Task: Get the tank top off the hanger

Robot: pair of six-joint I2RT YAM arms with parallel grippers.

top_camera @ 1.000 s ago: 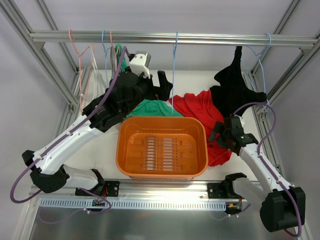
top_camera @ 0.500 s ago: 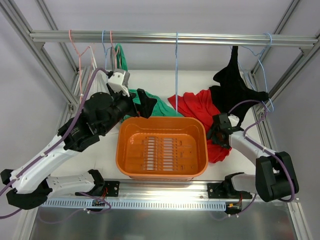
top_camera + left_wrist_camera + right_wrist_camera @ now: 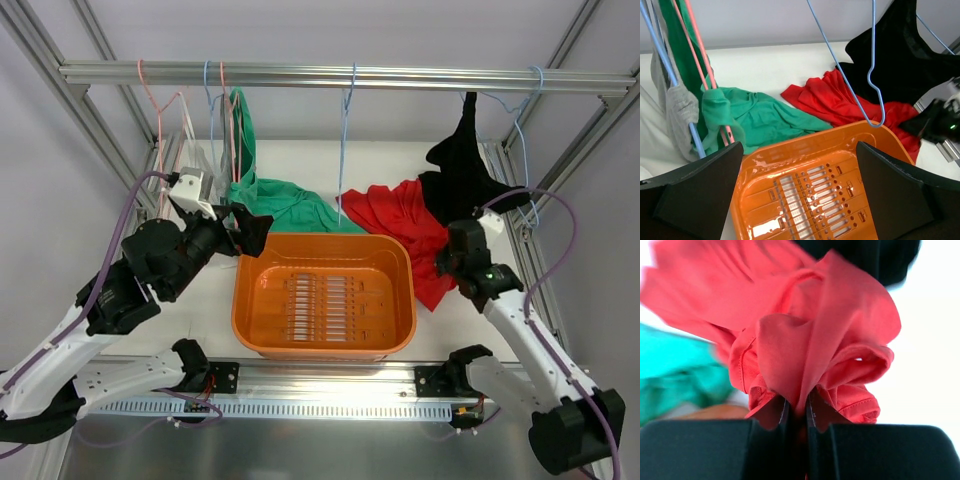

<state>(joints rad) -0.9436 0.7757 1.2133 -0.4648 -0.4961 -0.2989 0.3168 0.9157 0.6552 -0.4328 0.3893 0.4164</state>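
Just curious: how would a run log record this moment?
right pincer: shut on red top | left pincer: open, empty | black top: hanging

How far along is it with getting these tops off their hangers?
Done: the red tank top lies on the table, and the middle blue hanger hangs bare. In hand: the right gripper is pinched shut on a fold of that red top; the left gripper is open and empty. Left: the black top and part of the green top still hang at the rail.
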